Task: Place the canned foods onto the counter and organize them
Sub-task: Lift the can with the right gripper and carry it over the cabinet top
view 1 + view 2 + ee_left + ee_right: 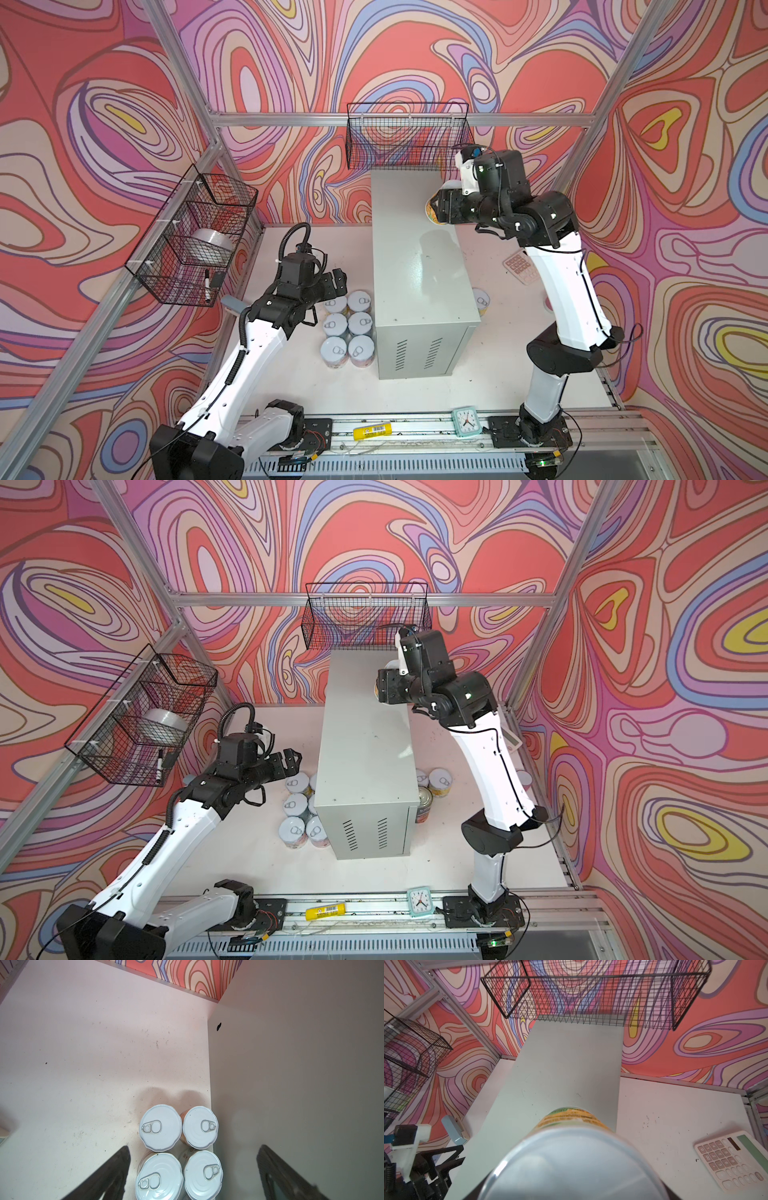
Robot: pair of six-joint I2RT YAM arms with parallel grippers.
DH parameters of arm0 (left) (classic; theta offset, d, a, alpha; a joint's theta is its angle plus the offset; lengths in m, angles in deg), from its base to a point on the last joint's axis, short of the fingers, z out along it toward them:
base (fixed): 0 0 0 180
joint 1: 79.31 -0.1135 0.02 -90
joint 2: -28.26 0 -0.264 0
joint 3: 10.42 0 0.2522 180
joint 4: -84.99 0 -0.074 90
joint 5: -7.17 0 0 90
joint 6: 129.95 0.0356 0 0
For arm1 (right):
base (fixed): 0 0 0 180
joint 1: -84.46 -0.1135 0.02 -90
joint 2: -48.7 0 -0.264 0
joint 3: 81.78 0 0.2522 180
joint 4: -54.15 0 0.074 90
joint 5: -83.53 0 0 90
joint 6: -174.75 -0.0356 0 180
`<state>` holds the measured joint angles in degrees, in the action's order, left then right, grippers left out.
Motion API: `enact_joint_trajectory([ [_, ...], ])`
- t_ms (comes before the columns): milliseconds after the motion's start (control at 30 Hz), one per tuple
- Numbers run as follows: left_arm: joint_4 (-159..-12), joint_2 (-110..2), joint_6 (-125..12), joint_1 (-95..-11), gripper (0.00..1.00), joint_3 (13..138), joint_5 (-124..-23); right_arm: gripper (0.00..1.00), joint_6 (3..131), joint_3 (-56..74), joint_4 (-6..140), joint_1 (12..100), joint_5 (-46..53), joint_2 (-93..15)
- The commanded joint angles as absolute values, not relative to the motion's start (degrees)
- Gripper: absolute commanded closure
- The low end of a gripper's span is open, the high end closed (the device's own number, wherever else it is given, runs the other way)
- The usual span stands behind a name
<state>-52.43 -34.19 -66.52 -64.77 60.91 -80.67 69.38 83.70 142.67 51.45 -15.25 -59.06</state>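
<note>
The tall light-grey metal box (411, 266) is closed on top — a black wire basket (409, 137) is overhanging its far end, silver-lidded tins (360, 324) crowding its left side.

Tape roll (212, 245) & marker (206, 284) in side basket (178, 291); yellow tube (372, 431), clock (464, 422) on front rail (415, 430); calc (519, 268) on table (291, 395).

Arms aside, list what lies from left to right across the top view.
side wire basket → block of six cans → counter → calculator
</note>
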Motion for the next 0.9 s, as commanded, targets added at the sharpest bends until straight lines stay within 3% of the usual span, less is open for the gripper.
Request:
enact_joint_trajectory([
  [0, -50.9, -34.3, -65.9, -64.8, 0.05, 62.8, -80.1, 1.0, 70.4, 86.4, 140.0, 51.0, -16.8, -58.7],
  [267, -51.4, -34.8, -66.2, -64.8, 0.05, 62.7, -79.9, 1.0, 70.5, 87.1, 140.3, 50.1, -16.7, -60.8],
  [400, -51.6, -34.9, -66.3, -64.8, 0.05, 62.2, -80.1, 0.89, 70.7, 87.7, 140.7, 49.5, -16.8, -62.4],
  [500, -51.9, -34.9, -66.4, -64.9, 0.05, 61.8, -80.2, 0.79, 70.9, 88.3, 141.0, 49.0, -17.1, -63.3],
  [867, -52.7, -35.8, -66.8, -64.8, 0.04, 61.4, -80.2, 0.21, 71.2, 87.1, 139.3, 48.3, -16.8, -63.7],
])
